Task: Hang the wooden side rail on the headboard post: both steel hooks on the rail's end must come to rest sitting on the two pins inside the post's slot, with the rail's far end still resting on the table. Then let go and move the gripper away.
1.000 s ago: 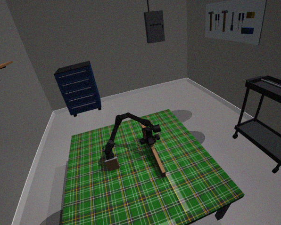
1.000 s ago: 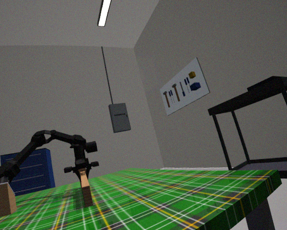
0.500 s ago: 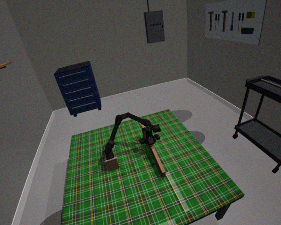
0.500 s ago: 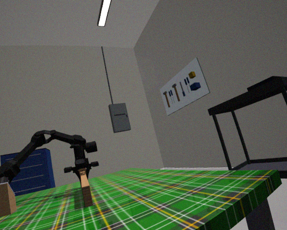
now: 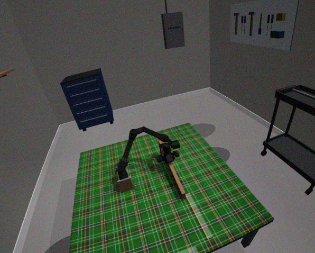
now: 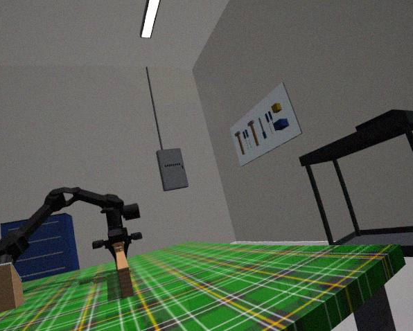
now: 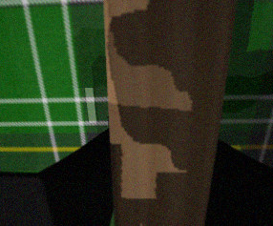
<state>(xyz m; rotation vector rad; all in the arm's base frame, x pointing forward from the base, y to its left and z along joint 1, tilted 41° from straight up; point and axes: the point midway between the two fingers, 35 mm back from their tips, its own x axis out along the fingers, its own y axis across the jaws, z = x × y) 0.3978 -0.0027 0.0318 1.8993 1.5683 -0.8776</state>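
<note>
The wooden side rail slants across the green plaid table. Its near end rests on the cloth and its other end is lifted. My gripper is shut on the rail near the raised end, with a dark finger on each side of the wood in the wrist view. The rail fills the middle of the wrist view, partly in shadow. I cannot make out the headboard post, its slot or the steel hooks in any view.
A brown block sits at the arm's base on the table's left. A pale strip lies on the cloth beyond the rail's low end. A blue drawer cabinet and a black cart stand on the floor.
</note>
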